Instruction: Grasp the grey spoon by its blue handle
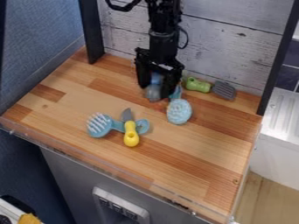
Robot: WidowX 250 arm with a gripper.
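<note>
From my camera view, the blue-grey tool sits upright at the claw, between its sides; whether it's clasped, I can't tell. The brush lies just beside, handle end nearest the claw

This looks like a robotics lab or workroom with a mock kitchen corner, rather than a home kitchen. A black robot arm hangs over a butcher-block-style wooden table, which stands between dark posts against a whitewashed plank panel. A blue fabric-like divider on the left suggests an office partition, and a fitting that looks like a power strip sits on the grey front below. On the right, dark tiles and a ribbed white draining board give the kitchen look.
</note>
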